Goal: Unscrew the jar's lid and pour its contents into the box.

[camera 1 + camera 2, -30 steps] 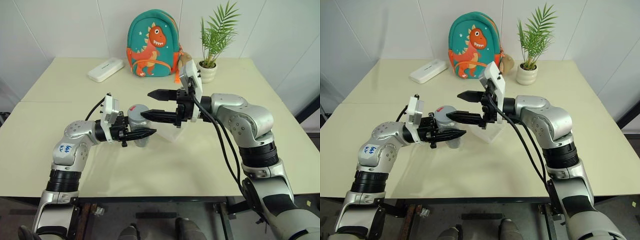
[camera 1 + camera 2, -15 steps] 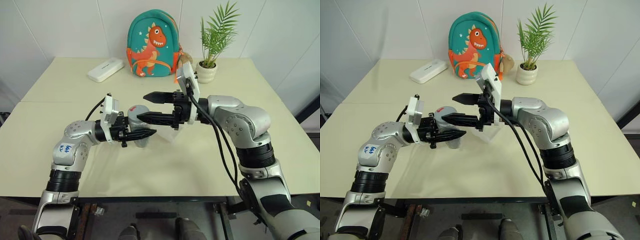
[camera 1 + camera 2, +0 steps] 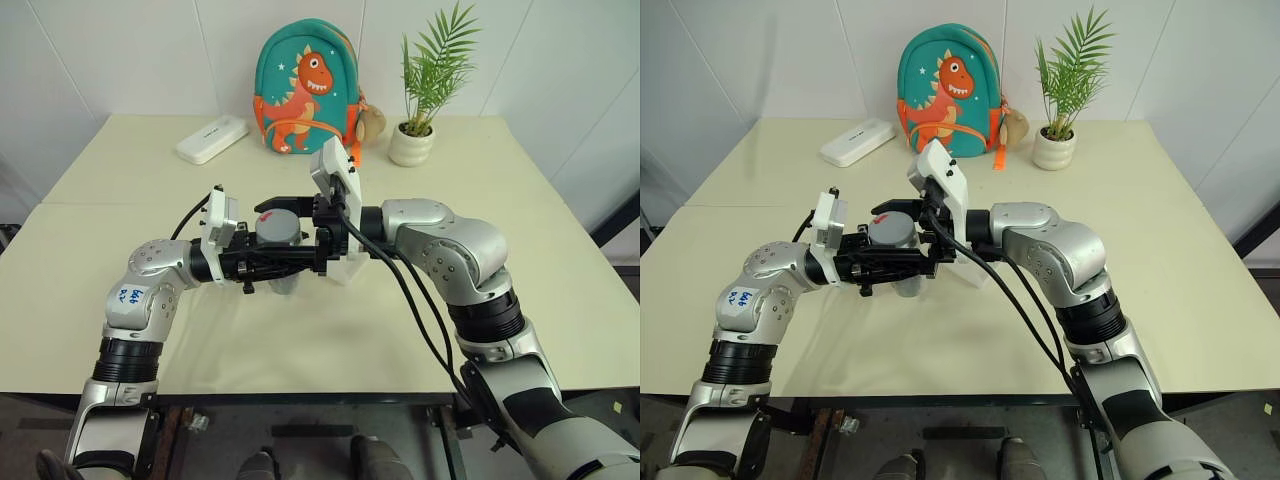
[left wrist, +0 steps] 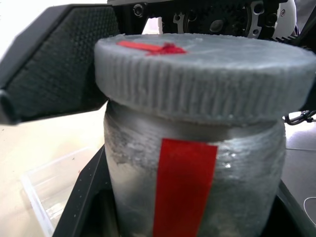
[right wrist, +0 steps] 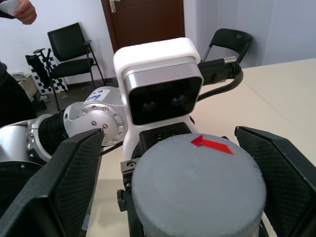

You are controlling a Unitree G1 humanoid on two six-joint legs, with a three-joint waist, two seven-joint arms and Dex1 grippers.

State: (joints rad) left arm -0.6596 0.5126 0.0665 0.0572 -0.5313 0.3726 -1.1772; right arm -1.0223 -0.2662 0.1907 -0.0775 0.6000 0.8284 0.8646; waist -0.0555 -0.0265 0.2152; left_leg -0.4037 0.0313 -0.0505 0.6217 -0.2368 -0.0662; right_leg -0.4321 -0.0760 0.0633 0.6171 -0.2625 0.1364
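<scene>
The silver-grey jar (image 4: 197, 187), with a red strip on its side, is held above the table with my left gripper (image 3: 285, 268) shut on its body. Its ribbed grey lid (image 3: 277, 229) sits on top, marked with a red arrow. My right gripper (image 3: 268, 232) comes in level from the right, open. One of its black fingers (image 5: 64, 182) stands on each side of the lid, with a gap still showing. The clear box (image 3: 346, 268) lies on the table just behind and to the right of the jar, largely hidden by my right hand. The contents are hidden inside the jar.
A dinosaur backpack (image 3: 305, 90) and a potted plant (image 3: 425, 110) stand at the table's far edge, and a white oblong case (image 3: 211, 138) lies at the far left. A person's hand (image 5: 19, 10) shows beyond the table.
My right gripper has moved left, and its open fingers now straddle the lid instead of hanging to its right. The left gripper and the jar have stayed in place.
</scene>
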